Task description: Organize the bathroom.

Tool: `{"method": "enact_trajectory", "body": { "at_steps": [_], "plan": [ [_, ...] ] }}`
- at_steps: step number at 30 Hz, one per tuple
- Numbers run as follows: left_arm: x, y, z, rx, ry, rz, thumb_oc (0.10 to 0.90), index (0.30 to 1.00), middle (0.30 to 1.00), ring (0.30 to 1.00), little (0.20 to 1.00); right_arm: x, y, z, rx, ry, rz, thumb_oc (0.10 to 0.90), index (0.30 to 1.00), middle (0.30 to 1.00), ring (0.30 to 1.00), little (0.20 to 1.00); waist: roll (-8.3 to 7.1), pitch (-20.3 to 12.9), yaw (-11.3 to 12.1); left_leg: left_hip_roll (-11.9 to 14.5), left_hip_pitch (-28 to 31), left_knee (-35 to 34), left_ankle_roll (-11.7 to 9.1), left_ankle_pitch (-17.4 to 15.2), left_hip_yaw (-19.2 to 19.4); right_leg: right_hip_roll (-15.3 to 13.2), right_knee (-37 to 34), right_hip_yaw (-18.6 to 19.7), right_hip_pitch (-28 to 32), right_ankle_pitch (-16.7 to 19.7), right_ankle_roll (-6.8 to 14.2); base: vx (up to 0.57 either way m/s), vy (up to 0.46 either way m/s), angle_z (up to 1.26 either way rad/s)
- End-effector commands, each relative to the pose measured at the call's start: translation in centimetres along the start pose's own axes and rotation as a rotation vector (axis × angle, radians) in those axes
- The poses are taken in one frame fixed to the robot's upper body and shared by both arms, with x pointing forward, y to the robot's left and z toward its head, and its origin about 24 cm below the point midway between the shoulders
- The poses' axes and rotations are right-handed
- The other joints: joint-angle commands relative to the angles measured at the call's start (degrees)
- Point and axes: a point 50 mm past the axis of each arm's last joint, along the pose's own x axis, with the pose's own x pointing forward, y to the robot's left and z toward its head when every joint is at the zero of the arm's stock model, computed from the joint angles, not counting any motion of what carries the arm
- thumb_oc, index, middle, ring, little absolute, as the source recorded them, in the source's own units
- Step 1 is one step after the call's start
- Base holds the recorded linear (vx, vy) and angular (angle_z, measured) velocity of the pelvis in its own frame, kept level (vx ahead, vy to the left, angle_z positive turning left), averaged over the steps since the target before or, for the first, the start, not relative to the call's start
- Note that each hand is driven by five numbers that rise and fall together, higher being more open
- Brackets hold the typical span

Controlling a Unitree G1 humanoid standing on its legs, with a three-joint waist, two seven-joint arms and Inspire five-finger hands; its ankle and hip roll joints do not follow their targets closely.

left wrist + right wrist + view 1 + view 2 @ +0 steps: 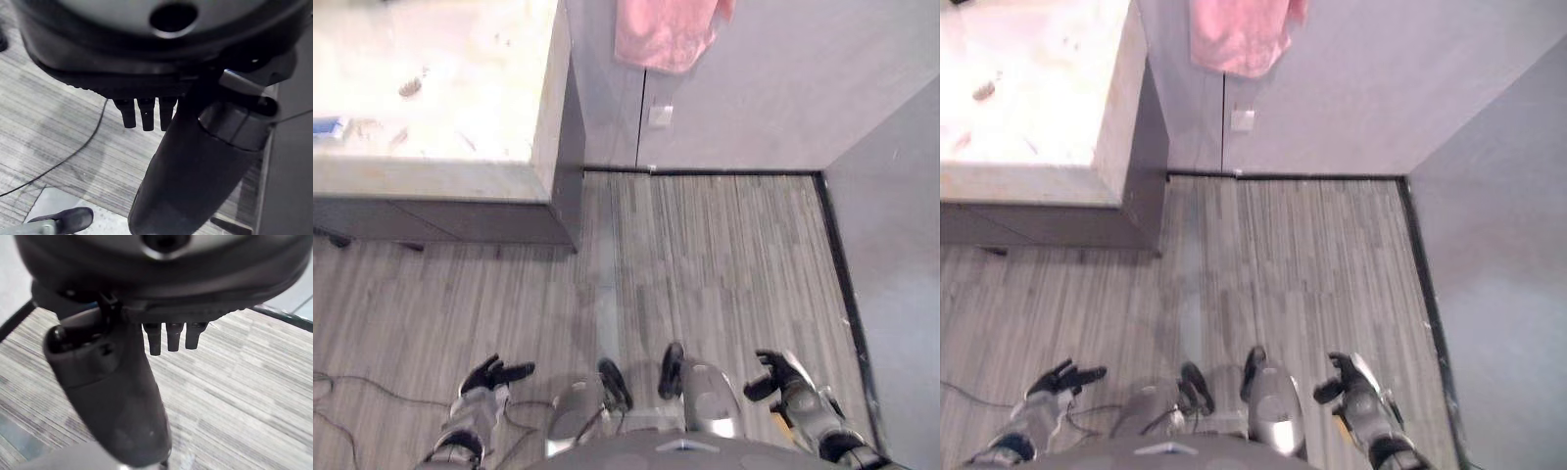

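Observation:
A pink towel point(664, 32) hangs on the grey wall ahead, beyond the counter's corner. A pale stone counter point(499, 176) fills the upper left, with a small blue item point(327, 126) near its left edge. My left hand point(491, 375) hangs low at the lower left over the wood floor, fingers relaxed and holding nothing; its fingers point(146, 113) show in the left wrist view. My right hand point(781, 374) hangs at the lower right, also relaxed and holding nothing, with its fingers point(171, 339) in the right wrist view.
Striped grey wood floor point(705, 264) runs from me to the wall. A white wall socket point(660, 116) sits under the towel. A grey wall point(891, 284) closes the right side. The counter's dark base point(450, 223) stands on the left.

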Motion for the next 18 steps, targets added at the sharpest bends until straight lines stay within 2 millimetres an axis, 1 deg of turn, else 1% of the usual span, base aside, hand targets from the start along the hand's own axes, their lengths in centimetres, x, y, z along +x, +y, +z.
{"method": "enact_trajectory", "body": {
  "at_steps": [1,2,3,4,5,6,7,8,9,10,11,12,13,14,18],
  "plan": [
    [-0.4,1.6,0.6,0.088,-0.061,-0.012,0.8,0.9,0.9,0.9,0.9,0.6,-3.5,2.2,-0.025,-0.065,-0.123,0.8,0.9,0.9,0.9,0.9,-5.7,-2.6,4.4,2.1,-3.4,15.1,-3.8,3.8,-0.2,-4.1,-8.6,4.3,4.6,9.6,1.2,0.08,0.067,0.98],
    [-0.4,1.7,0.4,0.091,-0.047,-0.01,0.8,0.9,0.9,0.9,0.9,0.6,-3.5,2.1,-0.033,-0.059,-0.124,0.8,0.9,0.9,0.9,0.9,-5.94,-2.7,4.6,3.3,-3.9,15.2,-3.4,3.3,-0.9,-4.5,-8.4,5.2,5.4,9.2,1.1,0.05,0.075,0.52],
    [-0.4,1.7,0.4,0.091,-0.047,-0.01,0.8,0.9,0.9,0.9,0.9,0.6,-3.5,2.1,-0.033,-0.059,-0.124,0.8,0.9,0.9,0.9,0.9,-5.94,-2.7,4.6,3.3,-3.9,15.2,-3.4,3.3,-0.9,-4.5,-8.4,5.2,5.4,9.2,1.1,0.08,0.125,0.6],
    [-0.4,1.7,0.4,0.094,-0.035,-0.013,0.8,0.9,0.9,0.9,0.9,0.7,-3.7,2.2,-0.033,-0.06,-0.129,0.8,0.9,0.9,0.9,0.9,-6.03,-2.7,4.6,4.6,-3.4,13.6,-3.1,3.4,-1.5,-5.0,-8.3,6.1,5.9,9.2,1.2,0.05,0.185,-0.01],
    [-0.3,1.5,0.7,0.116,-0.03,-0.003,0.8,0.9,0.9,0.9,0.9,0.7,-4.0,2.6,0.029,-0.077,-0.135,0.8,0.9,0.9,0.9,0.9,-5.6,-2.7,4.6,6.3,-2.5,9.2,-3.3,4.2,-2.2,-5.3,-8.1,7.1,5.9,9.1,1.5,0.05,0.185,-0.01],
    [-0.3,1.5,0.7,0.116,-0.03,-0.003,0.8,0.9,0.9,0.9,0.9,0.7,-4.0,2.6,0.029,-0.077,-0.135,0.8,0.9,0.9,0.9,0.9,-5.6,-2.7,4.6,6.3,-2.5,9.2,-3.3,4.2,-2.2,-5.3,-8.1,7.1,5.9,9.1,1.5,0.0,0.225,-0.36],
    [-0.2,0.4,2.0,0.091,-0.065,-0.053,0.8,0.9,0.9,0.9,0.9,0.8,-4.6,4.2,0.112,-0.116,-0.185,0.8,0.9,0.9,0.9,0.9,-5.24,-2.4,4.8,6.4,-1.8,7.1,-3.0,3.4,-3.7,-6.6,-6.0,8.3,4.6,8.7,2.2,0.02,0.185,-0.05],
    [-0.2,-0.7,2.7,0.101,-0.099,-0.072,0.8,0.9,0.9,0.9,0.9,0.7,-5.4,6.0,0.154,-0.209,-0.195,0.8,0.9,0.9,0.9,0.9,-4.6,-2.4,4.6,5.3,-0.7,4.7,-2.3,1.0,-3.7,-7.3,-6.1,8.7,4.2,9.1,2.8,0.02,0.185,-0.05],
    [-0.2,-0.7,2.7,0.101,-0.099,-0.072,0.8,0.9,0.9,0.9,0.9,0.7,-5.4,6.0,0.154,-0.209,-0.195,0.8,0.9,0.9,0.9,0.9,-4.6,-2.4,4.6,5.3,-0.7,4.7,-2.3,1.0,-3.7,-7.3,-6.1,8.7,4.2,9.1,2.8,0.06,0.129,-0.17],
    [-0.4,-1.4,3.7,0.098,-0.156,-0.116,0.8,0.9,0.9,0.9,0.9,0.3,-5.7,7.8,0.145,-0.298,-0.194,0.8,0.9,0.9,0.9,0.9,-4.08,-2.3,4.3,4.7,0.4,2.0,-2.2,0.5,-3.3,-8.1,-6.5,9.2,3.3,10.1,3.9,0.02,0.054,-0.12],
    [-0.4,-1.4,3.7,0.098,-0.156,-0.116,0.8,0.9,0.9,0.9,0.9,0.3,-5.7,7.8,0.145,-0.298,-0.194,0.8,0.9,0.9,0.9,0.9,-4.08,-2.3,4.3,4.7,0.4,2.0,-2.2,0.5,-3.3,-8.1,-6.5,9.2,3.3,10.1,3.9,-0.02,0.08,-0.2],
    [-0.5,-1.7,4.6,0.06,-0.2,-0.118,0.8,0.9,0.9,0.9,0.9,0.0,-6.0,9.0,0.161,-0.361,-0.192,0.8,0.9,0.9,0.9,0.9,-3.78,-1.9,4.1,4.5,1.0,0.4,-2.2,0.7,-2.5,-8.6,-7.6,9.1,2.6,11.3,4.6,-0.05,0.056,-0.3],
    [-0.6,-1.5,5.5,0.024,-0.242,-0.114,0.8,0.9,0.9,0.9,0.9,-0.3,-6.0,9.9,0.108,-0.411,-0.197,0.8,0.9,0.9,0.9,0.9,-3.56,-1.7,3.9,4.3,1.8,-1.5,-2.1,0.9,-2.2,-8.4,-8.1,9.3,2.3,11.7,4.9,-0.04,0.065,-0.36],
    [-0.6,-1.3,5.8,0.022,-0.256,-0.095,0.8,0.9,0.9,0.9,0.9,-0.5,-5.7,10.2,0.118,-0.428,-0.187,0.8,0.9,0.9,0.9,0.9,-3.61,-1.9,3.7,4.0,1.8,-1.0,-1.8,0.7,-2.0,-8.2,-8.1,9.7,2.4,11.7,4.8,0.0,0.039,-0.28],
    [-0.6,-0.6,5.6,0.003,-0.251,-0.058,0.8,0.9,0.9,0.9,0.9,-0.5,-5.0,10.2,0.117,-0.438,-0.157,0.8,0.9,0.9,0.9,0.9,-4.02,-2.7,3.9,3.8,1.3,1.6,-1.5,-0.3,-2.1,-7.9,-7.5,10.1,3.2,10.6,4.3,0.05,-0.007,0.04]
  ]
}}
